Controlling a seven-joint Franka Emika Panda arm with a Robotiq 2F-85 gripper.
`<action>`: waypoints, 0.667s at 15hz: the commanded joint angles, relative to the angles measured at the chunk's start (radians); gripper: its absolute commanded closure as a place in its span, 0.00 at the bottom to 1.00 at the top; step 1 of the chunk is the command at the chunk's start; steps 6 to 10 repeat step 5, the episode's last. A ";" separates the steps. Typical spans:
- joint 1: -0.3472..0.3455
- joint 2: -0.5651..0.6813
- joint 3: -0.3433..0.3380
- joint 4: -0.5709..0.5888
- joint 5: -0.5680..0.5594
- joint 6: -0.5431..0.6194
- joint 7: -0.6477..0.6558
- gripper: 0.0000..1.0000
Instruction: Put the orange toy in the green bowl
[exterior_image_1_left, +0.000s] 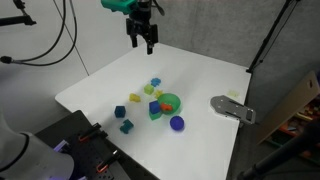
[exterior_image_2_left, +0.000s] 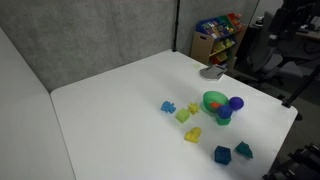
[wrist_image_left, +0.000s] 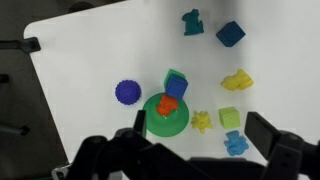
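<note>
orange toy (wrist_image_left: 169, 103) small, indistinct inside green bowl (wrist_image_left: 150, 122); fingers (exterior_image_1_left: 151, 40) apart

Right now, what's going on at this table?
Nothing is being handled. The gripper hangs open and empty high above the white table. The orange toy appears to lie inside the green bowl, so the placement looks done. A green block sits right at the bowl's rim, and a purple ball lies beside it. Yellow blocks and blue blocks are scattered nearby.
</note>
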 joint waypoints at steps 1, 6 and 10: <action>0.002 -0.016 -0.001 0.002 0.000 -0.015 0.000 0.00; 0.001 -0.035 -0.001 0.000 0.000 -0.025 0.000 0.00; 0.001 -0.035 -0.001 0.000 0.000 -0.025 0.000 0.00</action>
